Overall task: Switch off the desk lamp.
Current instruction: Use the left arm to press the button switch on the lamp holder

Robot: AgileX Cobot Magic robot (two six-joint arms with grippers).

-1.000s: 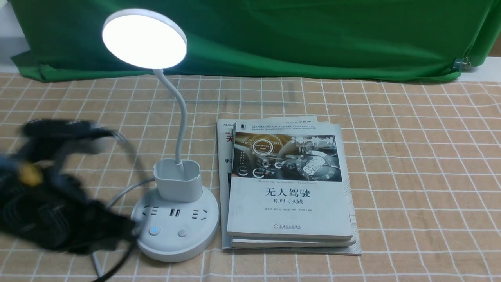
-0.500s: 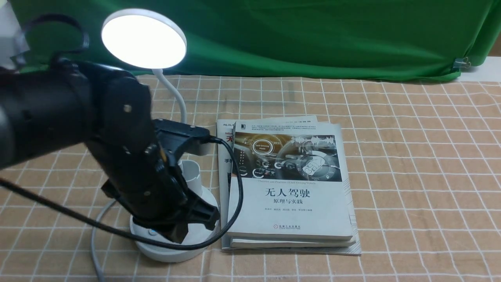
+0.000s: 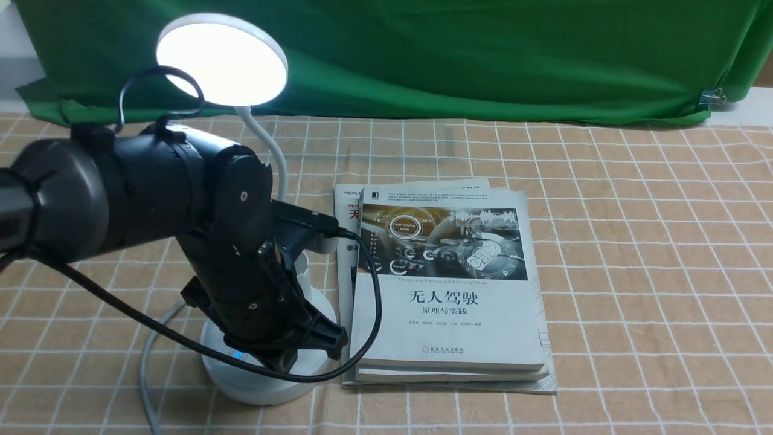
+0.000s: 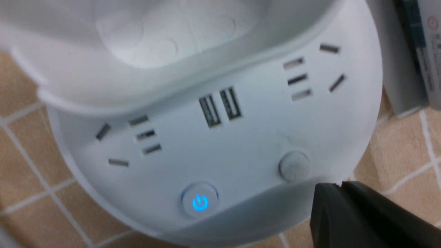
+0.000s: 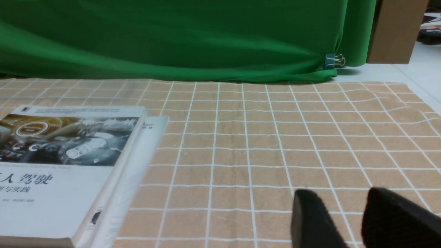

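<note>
The white desk lamp stands at the left with its round head (image 3: 221,60) lit, a thin neck (image 3: 276,158) and a round base (image 3: 253,386). My left arm hangs over the base and hides most of it and the cup holder (image 4: 172,51). My left gripper (image 3: 284,361) is shut and empty. In the left wrist view its tips (image 4: 339,186) sit at the base's front rim, just beside the plain grey button (image 4: 294,166). The power button (image 4: 200,202) glows blue, apart from the tips. My right gripper (image 5: 341,193) is open and empty above the cloth.
A stack of books (image 3: 447,290) lies right beside the lamp base and also shows in the right wrist view (image 5: 62,165). The lamp's grey cord (image 3: 145,362) trails off the front left. A green backdrop (image 3: 453,54) hangs at the back.
My left arm has swung in from the left edge to over the lamp base, then shifted slightly right and lower. The lamp head stays lit.
</note>
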